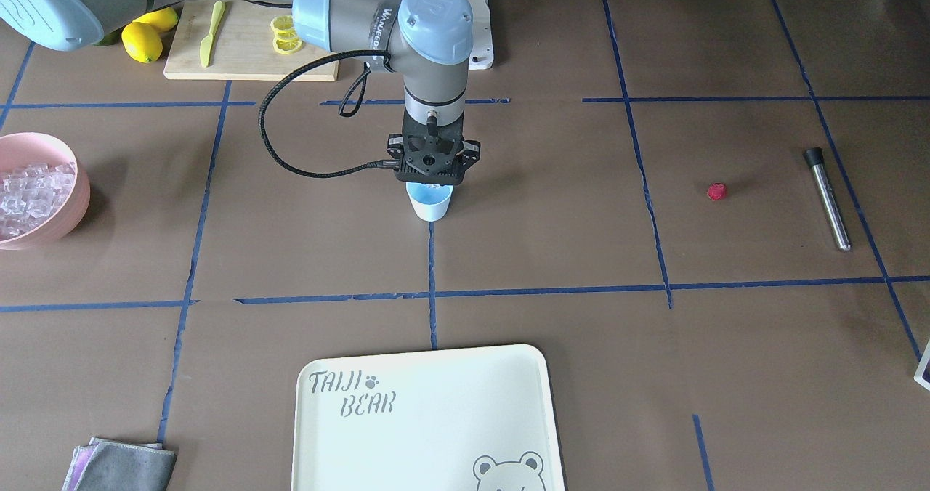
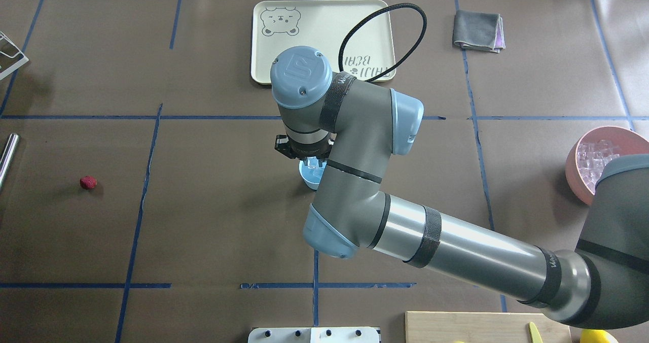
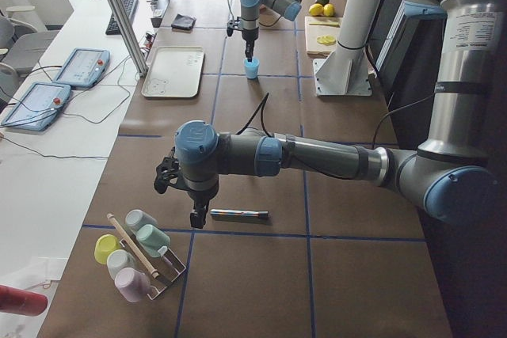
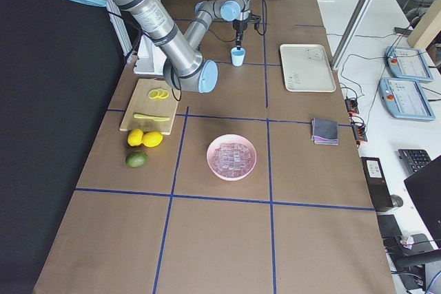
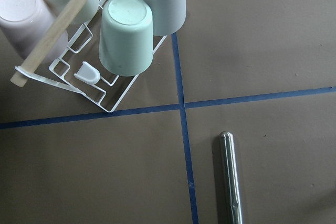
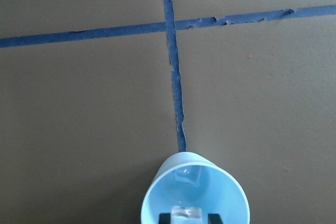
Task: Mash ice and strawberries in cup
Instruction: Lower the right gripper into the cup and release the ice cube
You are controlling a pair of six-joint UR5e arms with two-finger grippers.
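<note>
Currently, the step in hand, as judged, is loading ice, with mashing not yet begun. Right gripper (image 1: 431,183): poised directly over the mouth of the small light-blue tapered plastic cup (image 6: 195,195), which stands upright at the end of a blue tape line (image 6: 180,129) near the table's middle. Its dark fingers (image 6: 165,217) are drawn in narrowly and pinch one small clear ice cube (image 6: 187,212) between them, just above the rim. A pale glassy shape low inside the cup may be another cube, but it is too faint to be sure. Stock of ice: a heap of clear cubes (image 1: 33,189) in the large round pink bowl (image 1: 78,186), well apart from the cup on the right arm's side. Small red strawberry (image 1: 717,192): lying on the brown table (image 1: 552,222), well apart from the cup on the left arm's side, not yet in it. Slim steel muddler rod with a black end (image 1: 826,199): flat on the table beyond the berry. Left gripper (image 3: 195,219): hanging just beside that rod, near upturned pastel tumblers (image 5: 126,35) in a white wire rack (image 5: 85,73). Whether its fingers are parted or closed cannot be told, as only the side view shows it. Next move, as judged: part the right fingers, centred over the mouth, so the cube drops in; the berry must follow, then the rod.
</note>
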